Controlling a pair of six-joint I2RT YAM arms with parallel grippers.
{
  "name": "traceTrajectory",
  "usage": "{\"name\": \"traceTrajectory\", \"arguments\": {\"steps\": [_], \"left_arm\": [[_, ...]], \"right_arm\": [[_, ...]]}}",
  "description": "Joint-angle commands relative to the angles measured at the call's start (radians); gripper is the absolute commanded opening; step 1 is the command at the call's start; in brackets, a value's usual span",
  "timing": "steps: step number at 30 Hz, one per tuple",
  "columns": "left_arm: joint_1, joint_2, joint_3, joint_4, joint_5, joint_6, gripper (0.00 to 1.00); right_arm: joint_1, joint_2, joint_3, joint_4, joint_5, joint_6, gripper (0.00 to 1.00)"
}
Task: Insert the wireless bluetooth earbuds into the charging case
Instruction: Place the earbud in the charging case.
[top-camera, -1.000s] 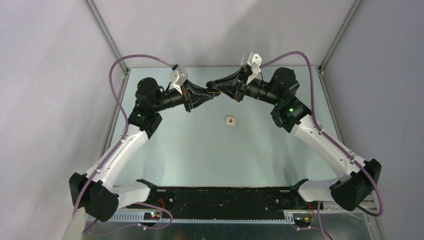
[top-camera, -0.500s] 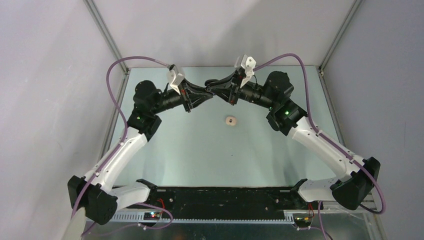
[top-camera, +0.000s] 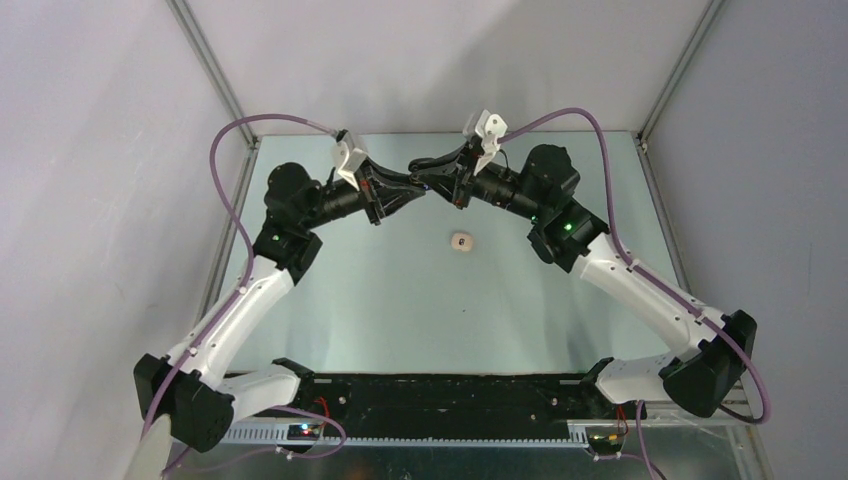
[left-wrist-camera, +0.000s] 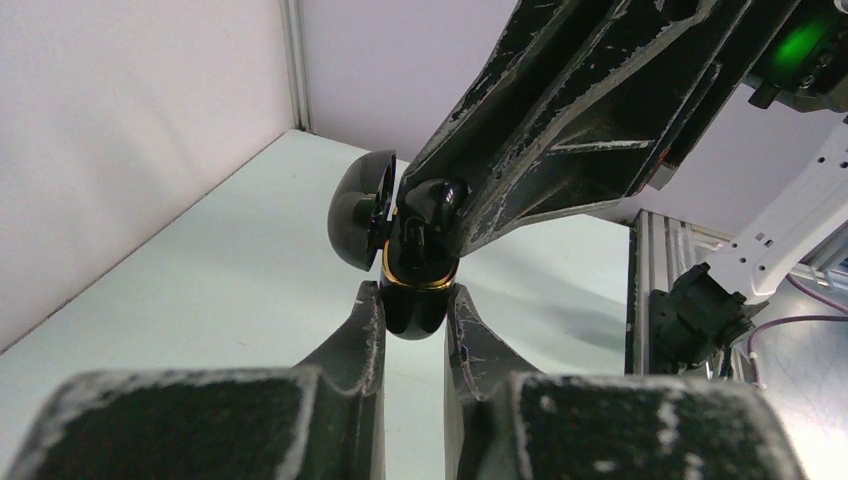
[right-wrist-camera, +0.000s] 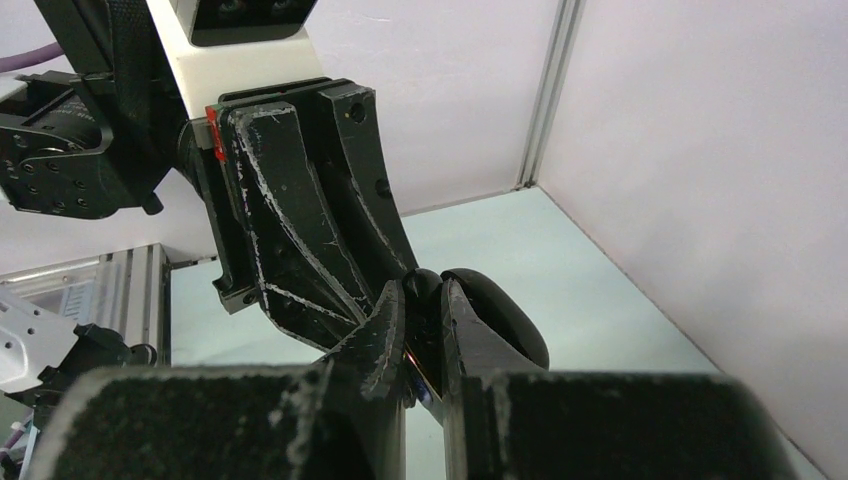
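Left gripper (left-wrist-camera: 413, 297) is pinching the black case (left-wrist-camera: 415, 318) by its lower half, with fingers pressing on both sides just beneath the gold rim. It is holding the case upright in the air above the far part of the table (top-camera: 400, 300). Right gripper (right-wrist-camera: 425, 297) is reaching in from the opposite side, fingers pressed together on a black earbud (left-wrist-camera: 420, 228), and is presenting it to the open mouth of the case. Over the last second the right arm has been edging slightly leftward, while the meeting point is staying nearly in place. Neither grip is changing. The lid (left-wrist-camera: 358, 212) is standing hinged back, leaving the mouth clear. The earbud's stem is pointing down into the case at rim level, but seating depth is not discernible. This is judged to be the insertion step, now calling for a straight push followed by release. A small cream object (top-camera: 460, 241) is lying on the table well apart from both grippers, and it cannot be told whether it is an earbud or a case.
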Motion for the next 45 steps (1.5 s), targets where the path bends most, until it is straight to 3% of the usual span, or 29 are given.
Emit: {"name": "traceTrajectory", "arguments": {"steps": [1, 32, 36, 45], "left_arm": [[-0.006, -0.036, -0.007, 0.044, 0.001, -0.002, 0.0], [0.022, -0.058, -0.029, 0.094, 0.001, -0.047, 0.0], [0.032, -0.063, -0.032, 0.099, 0.014, -0.046, 0.0], [0.041, -0.056, -0.027, 0.109, 0.1, 0.008, 0.0]], "right_arm": [[0.012, 0.005, 0.005, 0.029, 0.038, -0.02, 0.0], [0.027, 0.012, 0.005, -0.009, 0.102, -0.068, 0.05], [0.023, 0.009, 0.005, -0.007, 0.048, -0.082, 0.0], [-0.023, 0.005, 0.005, 0.011, -0.121, -0.056, 0.0]]}}
